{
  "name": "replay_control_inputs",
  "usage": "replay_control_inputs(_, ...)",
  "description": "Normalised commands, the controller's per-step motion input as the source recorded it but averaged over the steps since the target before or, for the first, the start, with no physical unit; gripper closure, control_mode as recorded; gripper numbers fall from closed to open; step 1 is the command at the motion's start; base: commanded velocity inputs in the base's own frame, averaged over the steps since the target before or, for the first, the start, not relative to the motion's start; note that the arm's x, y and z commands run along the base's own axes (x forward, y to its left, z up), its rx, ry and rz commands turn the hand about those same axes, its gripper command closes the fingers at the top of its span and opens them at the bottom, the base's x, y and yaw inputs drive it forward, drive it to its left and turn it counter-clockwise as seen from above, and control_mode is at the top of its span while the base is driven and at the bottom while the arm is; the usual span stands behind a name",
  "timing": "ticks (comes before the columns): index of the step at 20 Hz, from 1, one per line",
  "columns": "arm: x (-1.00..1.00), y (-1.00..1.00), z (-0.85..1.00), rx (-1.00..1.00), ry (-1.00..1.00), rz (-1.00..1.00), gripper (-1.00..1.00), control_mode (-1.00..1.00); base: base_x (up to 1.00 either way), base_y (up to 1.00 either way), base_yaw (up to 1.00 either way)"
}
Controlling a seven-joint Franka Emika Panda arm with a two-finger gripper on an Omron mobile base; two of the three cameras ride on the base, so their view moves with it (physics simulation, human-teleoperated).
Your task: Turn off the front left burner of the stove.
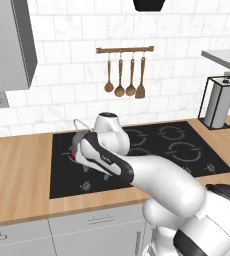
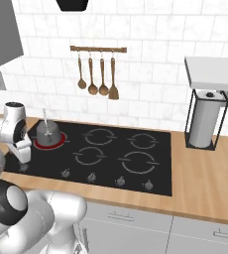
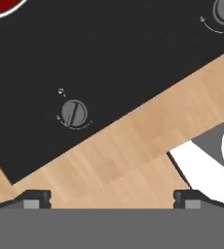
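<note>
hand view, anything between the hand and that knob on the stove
Nothing: in the hand view, just bare black glass of the stove and wooden counter lie between the hand and knob.

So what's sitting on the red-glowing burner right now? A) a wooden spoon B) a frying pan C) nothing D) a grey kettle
D: in the right base view a grey kettle stands on the left burner, whose red ring shows around its base on the stove.

no readable text, labels, brands or numbers on any surface
</note>
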Motion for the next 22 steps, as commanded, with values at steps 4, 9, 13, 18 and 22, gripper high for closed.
replay_control_inputs(4, 0.32, 0.00, -0.21, -0.05, 0.00, -0.05, -1.00, -1.00, 0.00, 0.00, 0.00)
replay_control_inputs(9, 0.39, 0.12, -0.21, -0.01, 0.00, -0.06, -1.00, -1.00, 0.00, 0.00, 0.00)
replay_control_inputs(13, 0.15, 0.36, -0.22, 0.00, 0.00, -0.04, -1.00, -1.00, 0.00, 0.00, 0.00)
replay_control_inputs(18, 0.10, 0.47, -0.33, -0.03, 0.01, -0.03, -1.00, -1.00, 0.00, 0.00, 0.00)
replay_control_inputs(22, 0.11, 0.00, -0.20, -0.04, 0.06, 0.00, -1.00, -1.00, 0.00, 0.00, 0.00)
